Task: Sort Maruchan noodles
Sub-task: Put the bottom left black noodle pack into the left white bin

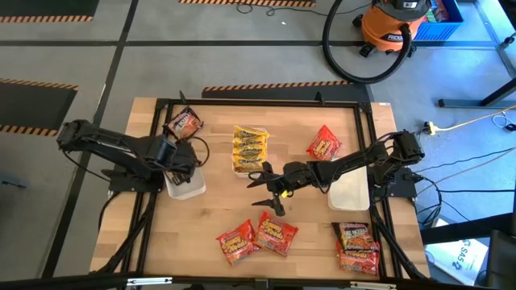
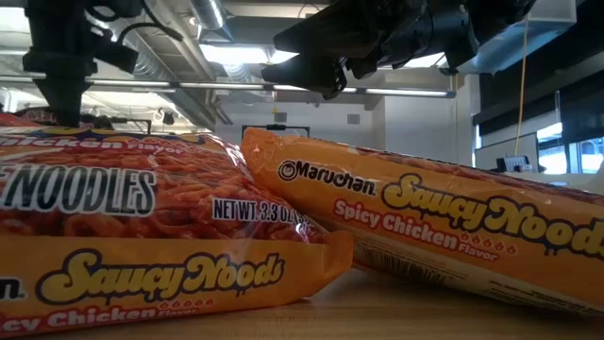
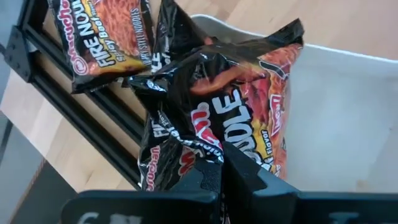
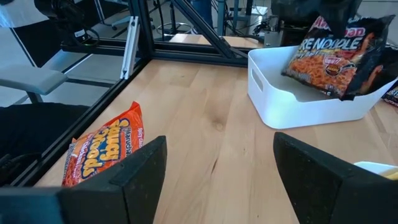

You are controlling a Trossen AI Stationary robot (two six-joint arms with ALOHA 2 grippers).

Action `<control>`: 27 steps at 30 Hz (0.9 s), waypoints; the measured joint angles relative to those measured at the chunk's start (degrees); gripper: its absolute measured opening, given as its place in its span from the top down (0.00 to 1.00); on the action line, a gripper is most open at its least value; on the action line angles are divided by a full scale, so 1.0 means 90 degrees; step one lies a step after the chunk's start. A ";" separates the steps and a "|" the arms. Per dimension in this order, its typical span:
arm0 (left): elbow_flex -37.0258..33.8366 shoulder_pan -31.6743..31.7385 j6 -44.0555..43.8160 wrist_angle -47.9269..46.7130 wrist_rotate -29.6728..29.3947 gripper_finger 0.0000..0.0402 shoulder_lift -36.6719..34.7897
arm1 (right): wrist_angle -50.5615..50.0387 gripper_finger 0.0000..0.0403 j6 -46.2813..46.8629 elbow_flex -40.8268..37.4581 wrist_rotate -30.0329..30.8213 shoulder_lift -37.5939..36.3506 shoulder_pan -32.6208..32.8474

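Between your left gripper's [image 3: 221, 180] jaws, shut tight, sits the crinkled edge of a black packet [image 3: 217, 118], hanging over the left white tray [image 1: 187, 187] at the left side of the surface [image 1: 210, 213]. A second black packet [image 1: 184, 124] lies just beyond that tray, by the frame. Your right gripper [image 1: 270, 188] hovers mid-surface with its jaws spread wide and nothing between them. Just past it lie the yellow packets [image 1: 249, 147], stacked together, and one red packet [image 1: 324, 144] sits farther right. Two orange packets [image 1: 256, 237] rest side by side near the front edge. More packets [image 1: 357, 246] are piled at the front right corner, below the right white tray [image 1: 350, 193].
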 joint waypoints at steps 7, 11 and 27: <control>-0.0145 0.0001 0.0007 0.0235 -0.0036 1.00 0.0086 | 0.0247 0.33 0.0000 0.0002 0.0001 0.0272 -0.0005; -0.0141 0.0001 0.0131 0.0240 -0.0045 1.00 0.0076 | 0.0535 0.33 0.0033 0.0002 0.0000 0.0447 -0.0005; 0.1111 -0.0587 0.0345 0.0128 -0.0075 1.00 0.0076 | -0.0302 0.33 0.0150 0.0791 0.1184 0.0502 -0.0064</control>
